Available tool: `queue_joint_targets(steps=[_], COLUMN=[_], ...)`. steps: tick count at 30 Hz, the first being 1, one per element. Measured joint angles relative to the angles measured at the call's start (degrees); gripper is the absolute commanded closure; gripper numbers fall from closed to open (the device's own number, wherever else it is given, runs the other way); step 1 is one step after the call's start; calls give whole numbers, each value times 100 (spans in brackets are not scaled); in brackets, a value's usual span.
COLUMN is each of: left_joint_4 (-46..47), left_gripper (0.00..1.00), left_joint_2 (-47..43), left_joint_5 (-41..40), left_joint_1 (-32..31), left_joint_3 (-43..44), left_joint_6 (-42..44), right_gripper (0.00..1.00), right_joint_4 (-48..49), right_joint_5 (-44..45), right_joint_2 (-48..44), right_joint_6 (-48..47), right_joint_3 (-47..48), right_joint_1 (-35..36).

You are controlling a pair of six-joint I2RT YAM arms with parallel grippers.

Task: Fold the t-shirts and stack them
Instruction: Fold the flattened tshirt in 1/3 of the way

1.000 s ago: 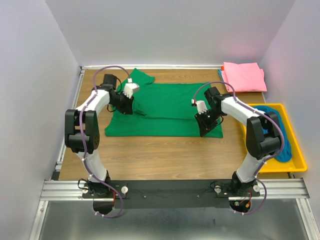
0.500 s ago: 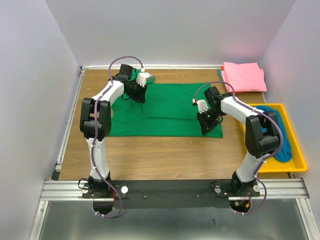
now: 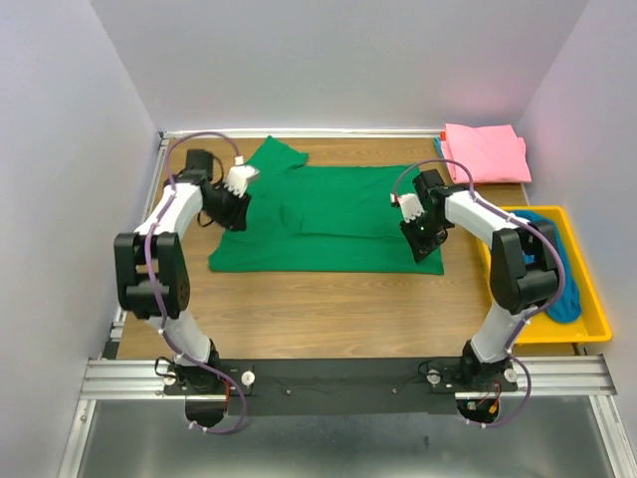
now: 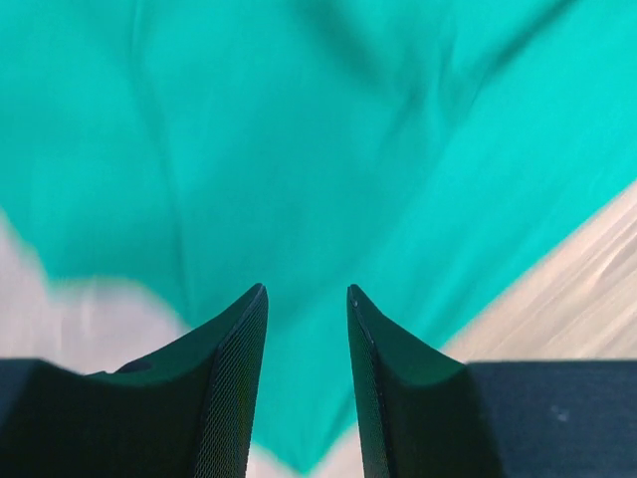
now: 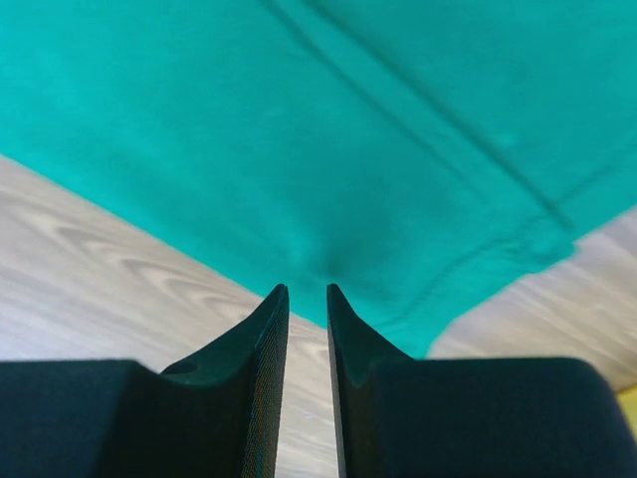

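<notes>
Though blurred, apparently creased green t-shirt with a sleeve sticking out.

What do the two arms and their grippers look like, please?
Both the left arm and the right arm have white links between black joints, with a lilac cable looping along each. A small white block sits near each wrist. The left gripper and the right gripper each have two black, tapered fingers with finely meshed inner faces.

Left hand released the green t-shirt and swung left.
</notes>
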Motion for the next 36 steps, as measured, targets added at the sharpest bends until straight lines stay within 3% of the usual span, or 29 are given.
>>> queue_joint_targets(steps=[3, 9, 13, 22, 29, 36], left_joint_4=[-205, -85, 120, 186, -568, -984], left_gripper=[54, 57, 62, 63, 58, 53], left_joint_2=[-616, -817, -905, -1384, -1565, -1554], left_joint_5=[-267, -868, -1064, -1390, -1532, -1285], left_joint_1=[428, 474, 584, 588, 629, 632], left_joint_3=[-811, -2096, -2306, -2782, -2680, -1622], left_joint_6=[310, 629, 678, 807, 927, 920], right_gripper=[71, 71, 71, 65, 61, 61], right_joint_4=[125, 417, 553, 780, -70, -323], right_joint_5=[205, 601, 772, 931, 691, 494], right_joint_2=[13, 195, 133, -319, -518, -542], right_joint_6=[-92, -203, -284, -415, -431, -431], right_joint_3=[-15, -243, -361, -850, -780, -223], right_joint_1=[-48, -59, -33, -9, -13, -26])
